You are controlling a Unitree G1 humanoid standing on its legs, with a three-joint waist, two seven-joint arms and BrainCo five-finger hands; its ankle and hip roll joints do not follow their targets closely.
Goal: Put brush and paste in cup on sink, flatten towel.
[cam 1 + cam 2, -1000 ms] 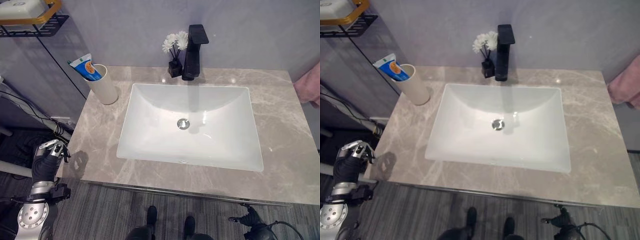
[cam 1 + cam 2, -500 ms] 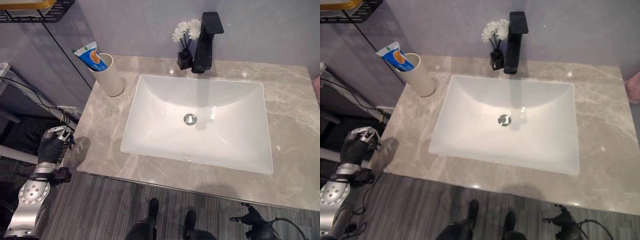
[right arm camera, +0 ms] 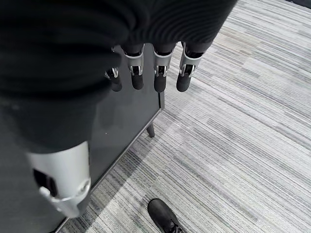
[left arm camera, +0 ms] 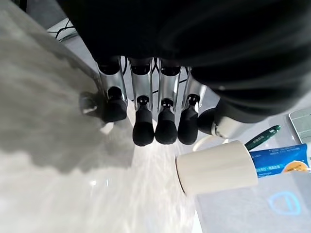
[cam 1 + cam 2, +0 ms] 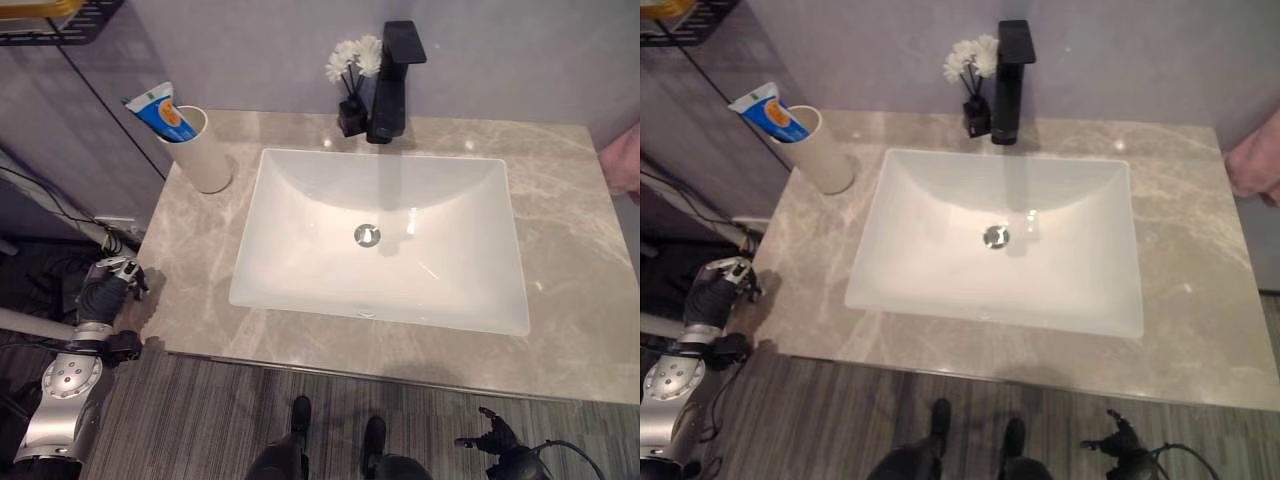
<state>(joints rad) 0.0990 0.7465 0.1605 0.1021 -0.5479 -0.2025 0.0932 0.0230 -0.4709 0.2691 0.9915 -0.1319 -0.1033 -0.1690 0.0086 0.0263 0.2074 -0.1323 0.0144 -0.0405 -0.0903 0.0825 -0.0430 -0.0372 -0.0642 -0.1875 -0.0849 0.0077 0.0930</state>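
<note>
A cream cup (image 5: 203, 155) stands on the grey marble counter (image 5: 570, 250) at its back left corner. A blue and white toothpaste tube (image 5: 157, 111) leans out of it, and the left wrist view shows the cup (image 4: 216, 167) with a green toothbrush (image 4: 262, 137) behind it. A pink towel (image 5: 1252, 160) hangs at the right edge. My left hand (image 5: 103, 293) hangs beside the counter's front left corner, fingers (image 4: 155, 114) closed and holding nothing. My right hand (image 5: 497, 440) is in front of the counter, its fingers (image 3: 158, 77) loose and empty.
A white basin (image 5: 290, 230) is sunk into the middle of the counter. Behind it stand a black faucet (image 5: 395, 80) and a small black vase of white flowers (image 5: 350, 70). A wire shelf (image 5: 50, 20) hangs at top left. A dark cabinet (image 3: 131, 121) stands under the counter.
The whole picture has shifted, so the camera has moved. My left hand has moved down a little relative to the counter.
</note>
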